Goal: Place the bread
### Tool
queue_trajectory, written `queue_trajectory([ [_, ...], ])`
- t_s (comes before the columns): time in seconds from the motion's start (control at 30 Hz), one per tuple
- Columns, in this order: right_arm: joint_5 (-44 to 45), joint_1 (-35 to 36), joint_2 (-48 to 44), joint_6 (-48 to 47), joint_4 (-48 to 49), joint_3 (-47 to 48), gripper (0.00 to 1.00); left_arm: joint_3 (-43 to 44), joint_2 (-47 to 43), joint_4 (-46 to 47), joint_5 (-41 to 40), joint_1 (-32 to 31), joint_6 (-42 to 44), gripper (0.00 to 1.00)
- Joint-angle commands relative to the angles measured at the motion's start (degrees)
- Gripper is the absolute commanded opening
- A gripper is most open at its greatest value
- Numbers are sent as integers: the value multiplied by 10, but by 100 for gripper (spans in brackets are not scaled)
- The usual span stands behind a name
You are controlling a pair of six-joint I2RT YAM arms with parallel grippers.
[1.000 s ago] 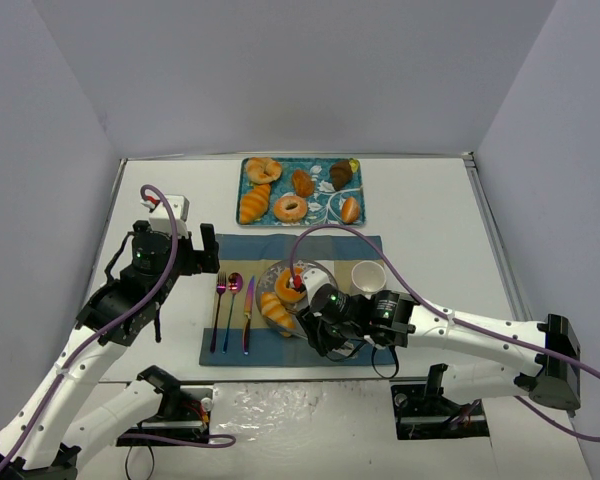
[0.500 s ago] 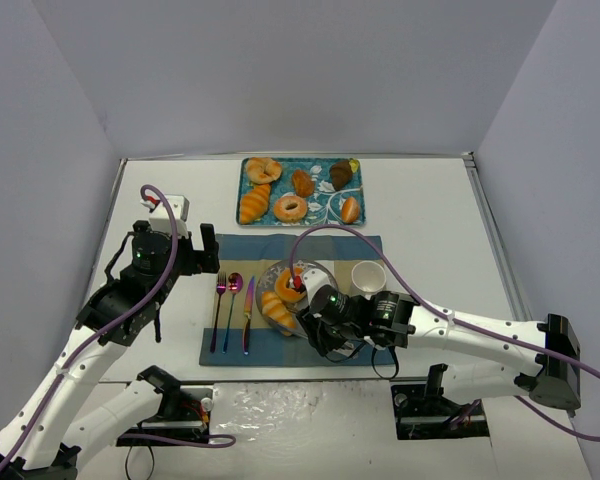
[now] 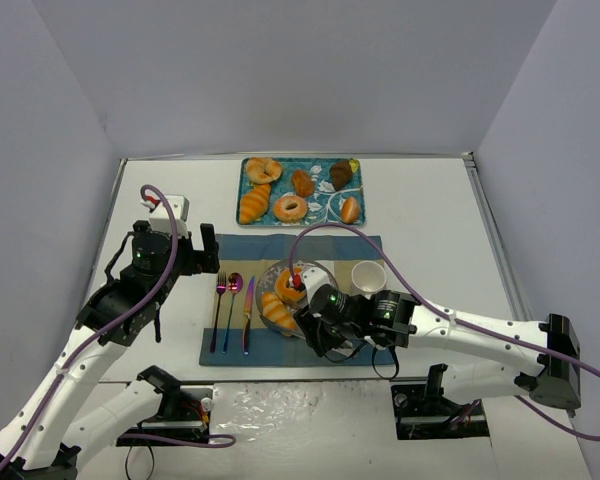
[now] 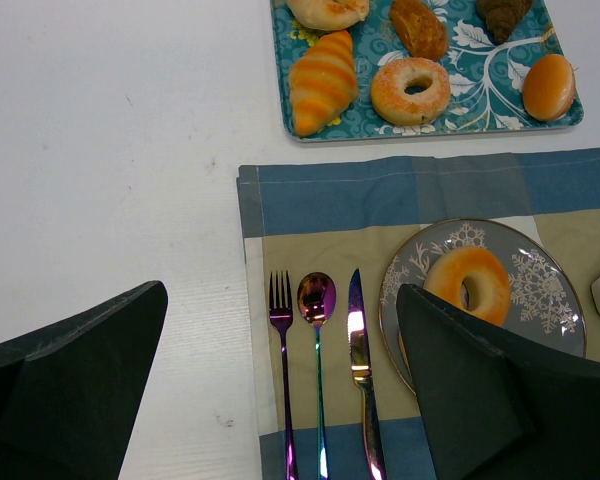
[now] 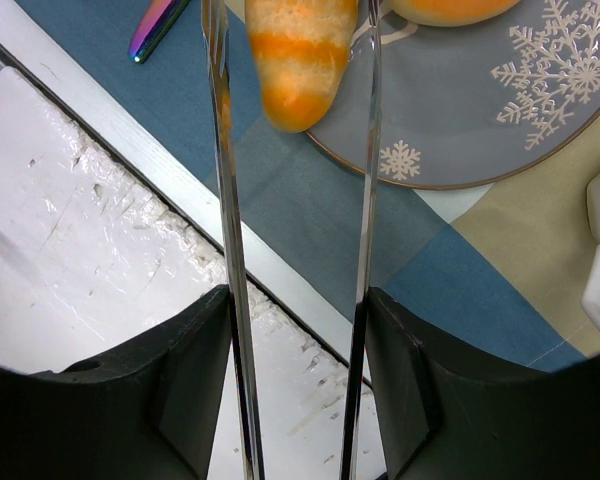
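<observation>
Both pieces of bread are on the snowflake plate [image 3: 323, 270]: a ring-topped bun [image 3: 289, 285] and a long ridged roll [image 3: 277, 310]. In the right wrist view the roll [image 5: 300, 50] lies across the plate's rim [image 5: 460, 170], one end over the placemat. My right gripper [image 5: 298, 300] is shut on a pair of metal tongs [image 5: 223, 200]. The tong arms stand either side of the roll with a thin gap to it. My left gripper [image 4: 280, 400] hangs open above the cutlery, left of the plate [image 4: 540, 290].
A blue patterned tray [image 3: 320, 208] at the back holds several pastries, among them a dark croissant [image 3: 341, 175] and a glazed donut [image 3: 290, 208]. On the placemat [image 3: 360, 248] lie a fork [image 3: 220, 310], spoon [image 3: 234, 300] and knife [image 3: 248, 315]. A white cup [image 3: 367, 275] stands right of the plate.
My right gripper has widened a little and the tong arms have spread off the roll. The roll stays on the plate's rim. The left arm has not moved.
</observation>
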Motion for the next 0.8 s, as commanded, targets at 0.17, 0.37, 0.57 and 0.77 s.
queue_trajectory([
  [0.17,47,7,-23,10,-4,53,50,17,2,27,-8,-6,6,97],
  [0.37,92,2,-17,11,-10,88,51,17,2,26,-10,-7,6,97],
  [0.57,132,-63,3,8,-12,127,53,17,2,27,-9,-8,6,97],
  [0.77,143,-240,35,-7,21,176,54,17,3,27,-8,-7,6,97],
])
